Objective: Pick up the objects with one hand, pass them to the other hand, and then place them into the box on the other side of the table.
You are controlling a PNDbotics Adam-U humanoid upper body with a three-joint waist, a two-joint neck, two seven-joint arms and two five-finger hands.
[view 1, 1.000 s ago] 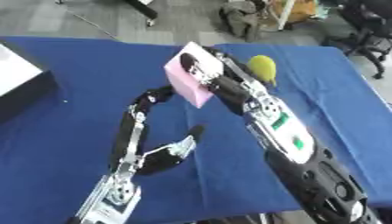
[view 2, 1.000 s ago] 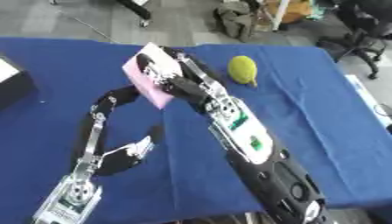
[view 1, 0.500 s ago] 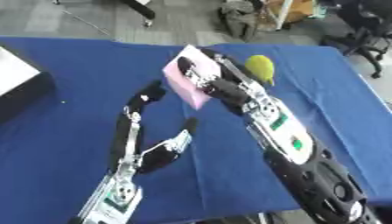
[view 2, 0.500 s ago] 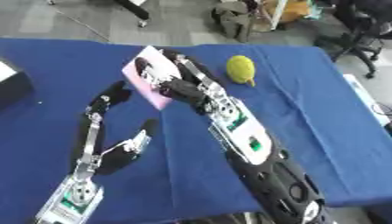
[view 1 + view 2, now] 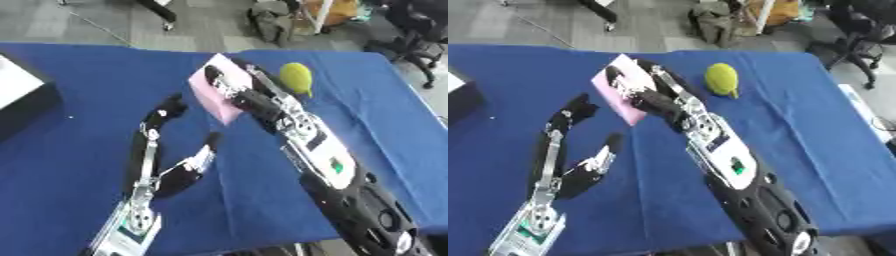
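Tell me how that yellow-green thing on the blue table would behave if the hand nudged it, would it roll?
The yellow-green thing looks rounded and egg-like, so a nudge would probably roll or wobble it. The blue table is flat with nothing touching it, so little would stop it. Its weight cannot be judged.

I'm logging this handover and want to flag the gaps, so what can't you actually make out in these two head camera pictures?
- Box: cut off by the left edge in both views; its inside does not show.
- Pink object: the right hand covers its right side, so the contact there is hidden.
- Yellow-green object: too blurred to identify.
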